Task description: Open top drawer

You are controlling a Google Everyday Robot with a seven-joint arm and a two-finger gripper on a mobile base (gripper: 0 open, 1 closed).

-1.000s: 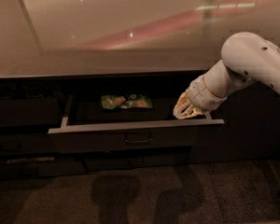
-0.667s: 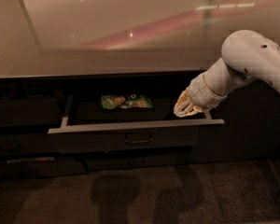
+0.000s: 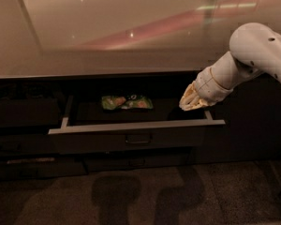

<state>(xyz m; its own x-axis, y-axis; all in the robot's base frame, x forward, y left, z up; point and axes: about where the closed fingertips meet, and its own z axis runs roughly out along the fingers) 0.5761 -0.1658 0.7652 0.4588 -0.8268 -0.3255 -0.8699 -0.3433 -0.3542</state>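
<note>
Most of the job looks done: the top drawer [image 3: 98, 142] stands pulled well out beneath the counter [image 3: 107, 55], a green packet [image 3: 126, 102] inside. The gripper [image 3: 192, 101] hangs over its right rear corner, closed.

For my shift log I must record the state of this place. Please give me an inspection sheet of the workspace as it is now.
Surface: pale glossy counter top, reflections of lights on it.
Job's things: top drawer stands pulled out; small loop handle at the centre of its front.
Clutter: one green packet lying at the back of the tray.
Grippers: tool at the drawer's right rear corner, just above the rim.
Cables: nothing seen.
Surroundings: dark floor with shadows; other dark drawer fronts to the left and below.
</note>
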